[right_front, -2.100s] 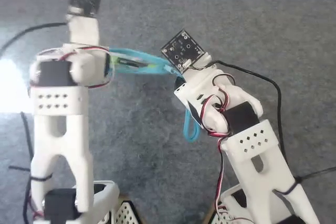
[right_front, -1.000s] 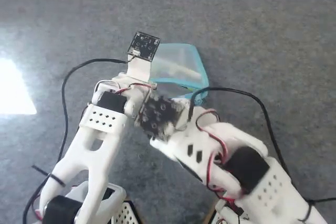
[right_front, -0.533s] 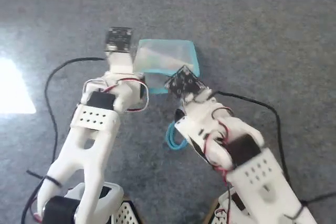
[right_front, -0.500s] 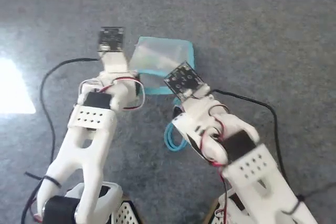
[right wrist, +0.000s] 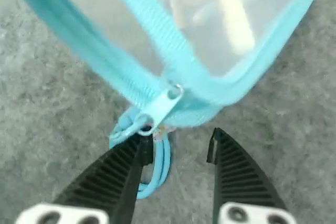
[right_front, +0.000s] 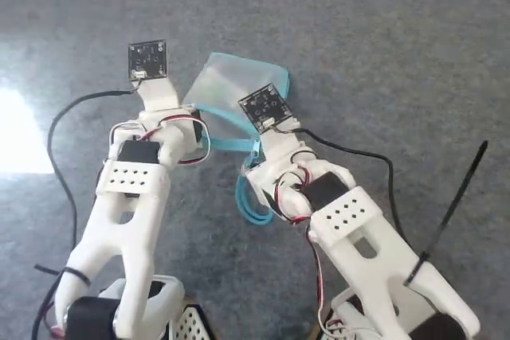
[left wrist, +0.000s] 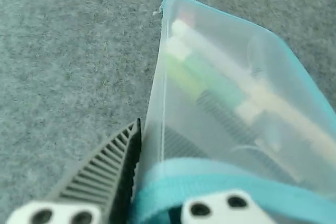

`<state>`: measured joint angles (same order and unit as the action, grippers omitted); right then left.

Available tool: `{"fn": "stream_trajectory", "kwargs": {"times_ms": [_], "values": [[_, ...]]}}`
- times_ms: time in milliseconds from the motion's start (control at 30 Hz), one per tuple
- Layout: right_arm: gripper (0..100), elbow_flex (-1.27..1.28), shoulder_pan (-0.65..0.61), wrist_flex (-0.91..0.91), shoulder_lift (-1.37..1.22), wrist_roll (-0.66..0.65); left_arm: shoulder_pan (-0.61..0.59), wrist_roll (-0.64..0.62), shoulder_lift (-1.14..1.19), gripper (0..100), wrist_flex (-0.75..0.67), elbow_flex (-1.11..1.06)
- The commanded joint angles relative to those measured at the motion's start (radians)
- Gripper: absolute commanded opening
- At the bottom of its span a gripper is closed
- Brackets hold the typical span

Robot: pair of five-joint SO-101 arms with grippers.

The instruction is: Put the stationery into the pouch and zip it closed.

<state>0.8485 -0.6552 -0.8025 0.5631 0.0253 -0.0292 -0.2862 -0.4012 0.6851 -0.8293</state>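
A translucent pouch [right_front: 231, 89] with teal trim lies between the two arms. Through its wall in the left wrist view I see the stationery [left wrist: 231, 95]: a pale pen, a green piece and a dark ribbed piece. My left gripper [left wrist: 157, 187] is shut on the pouch's [left wrist: 210, 77] teal edge. The zip slider [right wrist: 170, 95] sits near a corner of the pouch [right wrist: 210, 19], its teal pull tab [right wrist: 149, 116] hanging towards my right gripper [right wrist: 181, 137]. That gripper is open, one fingertip [right wrist: 143, 148] right by the tab. A teal loop cord [right_front: 249, 197] trails from the zip.
Grey speckled tabletop [right_front: 398, 61] all around, with a pale strip along the far edge. A thin black strip [right_front: 458, 193] sticks up beside the right arm. Black cables [right_front: 72, 109] run from both arms. A bright glare patch [right_front: 16, 133] lies at the left.
The left arm has swung further left and pulled the pouch with it, so the pouch now lies slanted. The right arm has followed to the left, staying at the zip end.
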Motion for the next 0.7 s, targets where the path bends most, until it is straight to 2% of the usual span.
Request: {"fn": "stream_trajectory", "kwargs": {"times_ms": [0,100,300,667], "values": [[16.5,-0.005,-0.035,-0.088,0.054,-0.117,-0.026,-0.023,0.031,1,0.0,-0.013],[16.5,0.068,-0.065,-0.113,0.229,-0.157,-0.026,-0.023,0.031,1,0.0,-0.012],[16.9,0.302,-0.102,0.047,0.542,-0.153,0.014,-0.02,0.032,1,0.002,-0.019],[16.7,0.376,-0.136,0.358,0.344,-0.143,0.02,-0.02,0.032,1,0.002,-0.021]]}}
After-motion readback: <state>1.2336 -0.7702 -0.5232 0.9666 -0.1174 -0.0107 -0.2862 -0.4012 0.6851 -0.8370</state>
